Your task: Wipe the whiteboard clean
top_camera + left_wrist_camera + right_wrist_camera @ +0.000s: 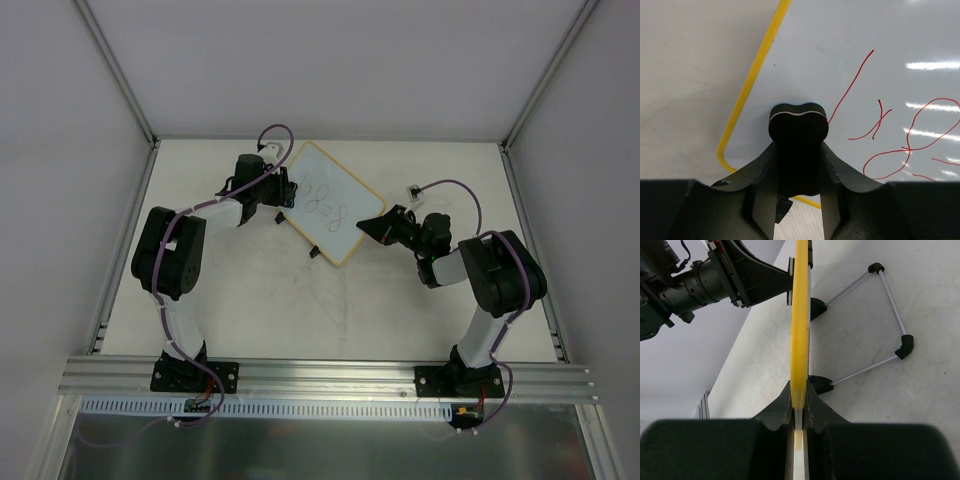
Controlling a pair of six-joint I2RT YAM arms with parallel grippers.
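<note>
The whiteboard has a yellow frame and red scribbles on its white face. It is tilted up off the table. My right gripper is shut on its right edge, which I see edge-on as a yellow strip between the fingers. My left gripper is shut on a small black eraser, whose tip presses on the board near its lower left corner, just left of the red marks. In the top view the eraser shows as a black block at the left gripper's tip.
The board's folding wire stand with black clips sticks out behind it above the table. White walls enclose the workspace on three sides. The left arm shows beyond the board in the right wrist view.
</note>
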